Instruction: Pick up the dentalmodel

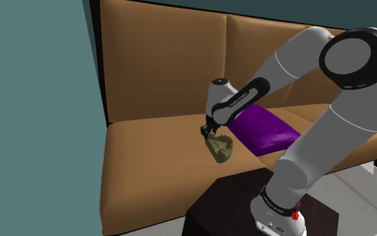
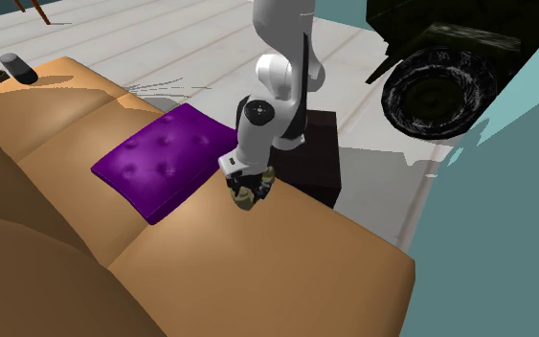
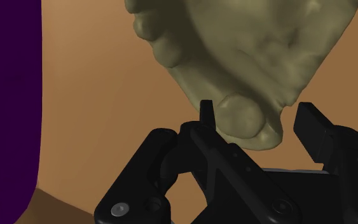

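the end effector (image 1: 209, 130) hangs over the brown sofa (image 1: 146, 157), just at the near corner of a purple cushion (image 1: 268, 129) lying on the seat. the dental model (image 1: 220, 148), a dull olive cast with lumpy teeth, sits directly below the fingers and is tilted; whether it rests on the seat or hangs just above it cannot be told. in the wrist view the black fingers (image 3: 312, 124) stand apart, with the model's narrow rounded end between them. one fingertip lies right against that end, while a sliver of sofa shows between the model and the other finger, so the clasp is not closed. the white arm (image 1: 327, 134) reaches in from the dark stand (image 1: 234, 204) at the shoulder view's lower right.
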Motion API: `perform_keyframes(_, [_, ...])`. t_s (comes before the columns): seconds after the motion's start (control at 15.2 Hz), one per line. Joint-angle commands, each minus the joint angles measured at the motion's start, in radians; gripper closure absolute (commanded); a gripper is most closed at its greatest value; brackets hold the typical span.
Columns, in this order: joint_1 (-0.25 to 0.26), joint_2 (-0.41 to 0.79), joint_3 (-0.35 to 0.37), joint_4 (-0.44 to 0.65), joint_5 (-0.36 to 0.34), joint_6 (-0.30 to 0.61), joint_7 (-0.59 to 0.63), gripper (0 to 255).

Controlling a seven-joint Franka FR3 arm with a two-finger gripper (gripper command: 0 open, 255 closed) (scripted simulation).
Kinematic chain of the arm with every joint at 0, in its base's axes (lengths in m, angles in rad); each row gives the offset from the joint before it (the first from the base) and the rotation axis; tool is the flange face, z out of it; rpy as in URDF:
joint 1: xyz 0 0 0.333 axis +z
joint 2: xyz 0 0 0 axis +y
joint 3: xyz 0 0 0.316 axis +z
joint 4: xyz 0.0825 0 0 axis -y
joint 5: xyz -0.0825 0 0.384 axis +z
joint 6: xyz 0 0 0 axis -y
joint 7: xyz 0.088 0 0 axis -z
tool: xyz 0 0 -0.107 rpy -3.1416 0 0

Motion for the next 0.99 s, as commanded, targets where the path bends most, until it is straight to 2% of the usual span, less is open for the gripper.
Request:
perform_keyframes(0.0, [0.004,-0.025,-0.001,0.004,0.015,-0.028,-0.014,255])
perform_keyframes(0.79, [0.028,-0.172,-0.008,0.054,0.079,-0.221,-0.078,255])
perform_keyframes(0.92, [0.028,-0.174,-0.008,0.054,0.08,-0.223,-0.078,255])
